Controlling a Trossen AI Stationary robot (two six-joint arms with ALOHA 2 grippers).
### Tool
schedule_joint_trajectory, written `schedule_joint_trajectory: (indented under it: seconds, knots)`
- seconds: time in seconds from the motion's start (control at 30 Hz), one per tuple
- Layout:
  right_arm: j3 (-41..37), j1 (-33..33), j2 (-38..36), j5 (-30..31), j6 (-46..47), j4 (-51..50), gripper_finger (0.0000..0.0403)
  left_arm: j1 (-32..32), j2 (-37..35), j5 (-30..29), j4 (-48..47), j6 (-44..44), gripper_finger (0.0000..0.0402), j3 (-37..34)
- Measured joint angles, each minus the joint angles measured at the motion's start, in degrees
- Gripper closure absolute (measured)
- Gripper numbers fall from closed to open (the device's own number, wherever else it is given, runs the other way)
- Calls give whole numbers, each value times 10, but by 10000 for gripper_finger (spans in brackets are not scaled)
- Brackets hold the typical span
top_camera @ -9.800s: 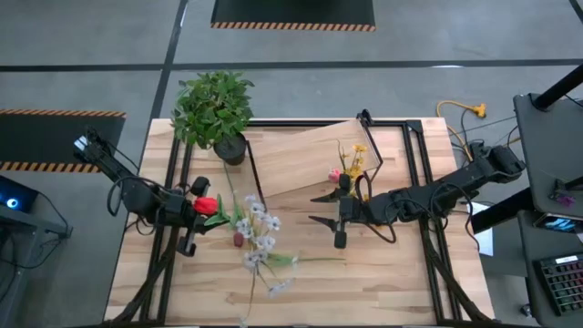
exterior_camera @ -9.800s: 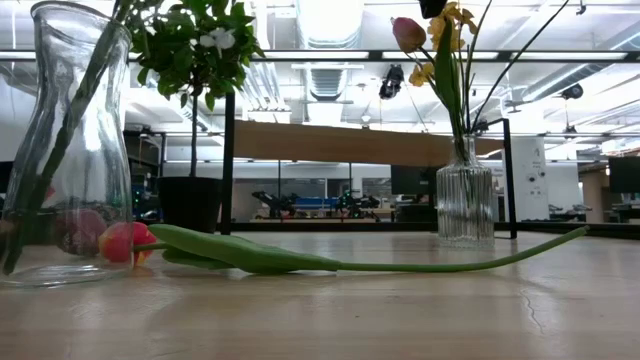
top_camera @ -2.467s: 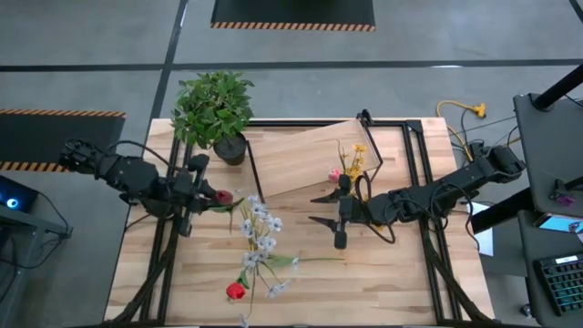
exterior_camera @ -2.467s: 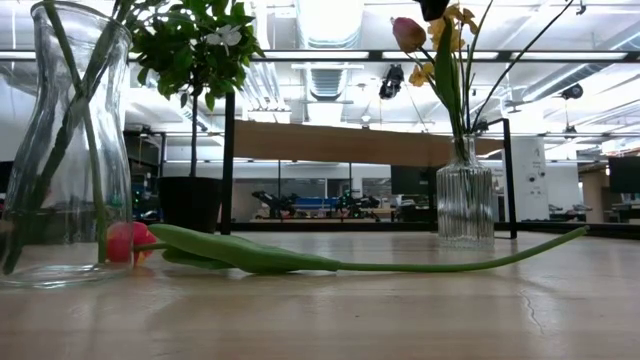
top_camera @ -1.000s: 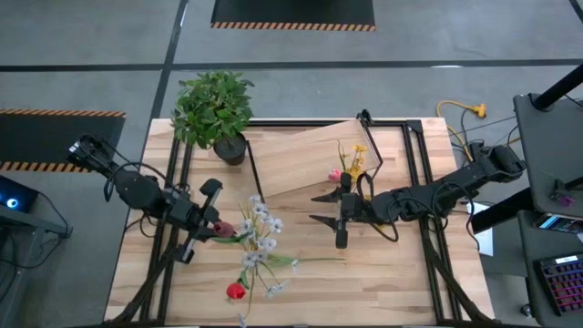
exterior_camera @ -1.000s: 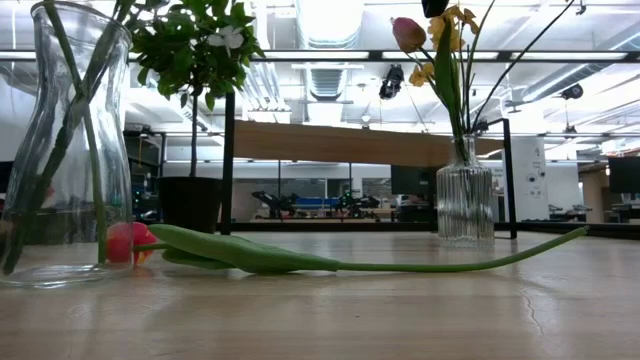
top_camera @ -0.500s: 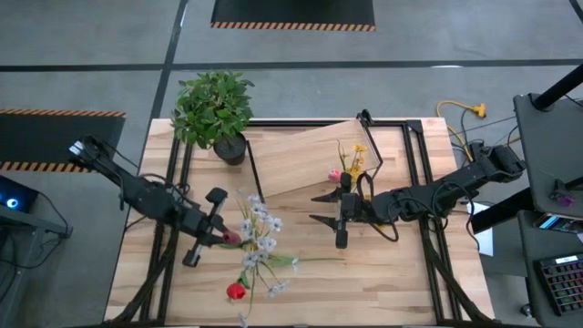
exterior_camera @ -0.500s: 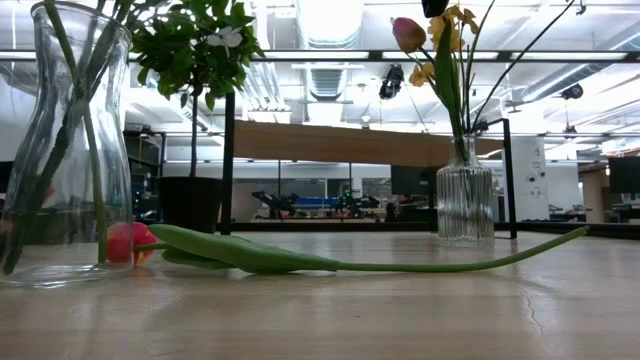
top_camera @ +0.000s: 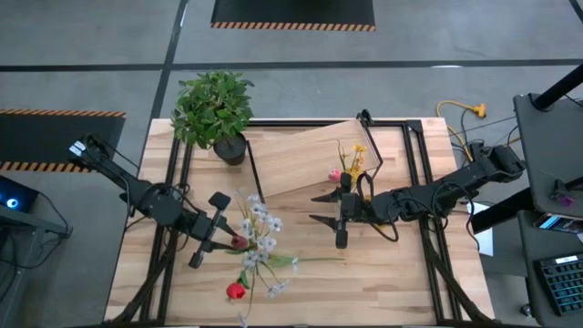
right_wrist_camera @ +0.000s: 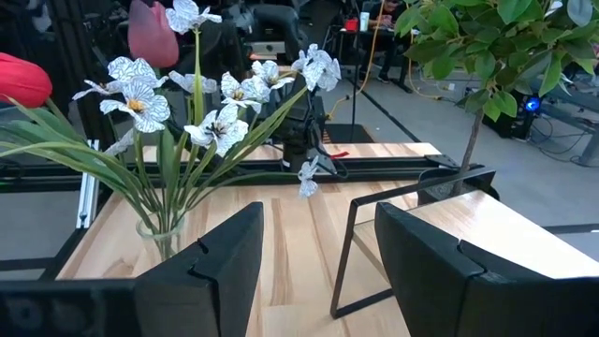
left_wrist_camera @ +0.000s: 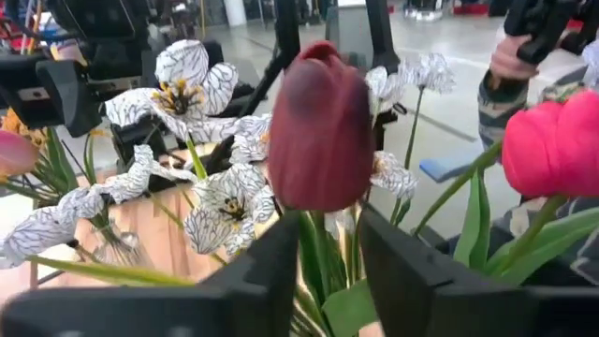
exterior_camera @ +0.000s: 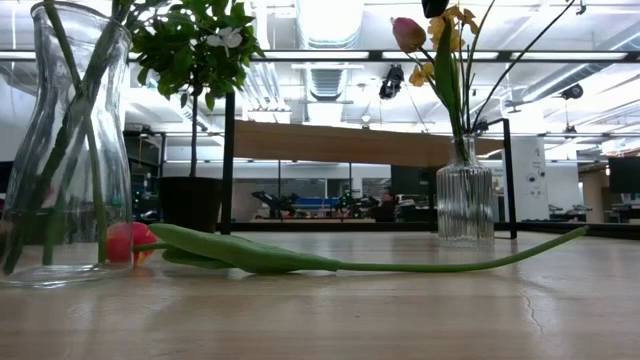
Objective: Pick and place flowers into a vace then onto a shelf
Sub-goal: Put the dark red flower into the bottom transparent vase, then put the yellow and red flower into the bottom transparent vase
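1. While the left gripper [top_camera: 208, 231] reaches toward the clear glass carafe vase of white-lilac sprays [top_camera: 258, 228] from the overhead camera, its fingers stand apart either side of a dark maroon tulip bloom [top_camera: 238, 242]. The right gripper [top_camera: 333, 211] waits mid-table, fingers spread, empty, just beside the ribbed glass vase of yellow blooms and a pink bud [top_camera: 350, 169]. That vase stands near the edge of the light wooden shelf board on a black frame [top_camera: 301, 157]. A red tulip [top_camera: 237, 291] lies loose on the plank table [top_camera: 383, 282]. Risk: a nudge could tip the top-heavy carafe.

2. At table height, the carafe [exterior_camera: 66, 150] shows several green stalks inside; a long green-leafed tulip stem [exterior_camera: 330, 262] lies flat beside it. Neither gripper shows here. Risk: that stem may roll, or snag a descending arm.

3. From the left wrist, the dark fingers [left_wrist_camera: 271, 281] are parted with the maroon tulip [left_wrist_camera: 320, 131] between and above them, not clamped. Risk: closing now could catch neighbouring sprays [left_wrist_camera: 220, 201] and drag the whole bunch.

4. From the right wrist, fingers [right_wrist_camera: 220, 253] wide, holding nothing; the carafe bunch [right_wrist_camera: 178, 131] is well ahead. Little hazard while it idles.
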Motion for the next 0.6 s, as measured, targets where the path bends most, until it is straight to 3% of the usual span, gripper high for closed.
schedule_joint_trajectory:
  seconds: [0.23,0.43,0.6]
  knots:
    - [0,0,0,0,0,0,204,0,-9,0,-225,-29,206,106]
    - [0,0,0,0,0,0,204,0,-13,-4,-339,-45,199,186]
    - [0,0,0,0,0,-7,204,0,-52,-54,-364,-41,207,186]
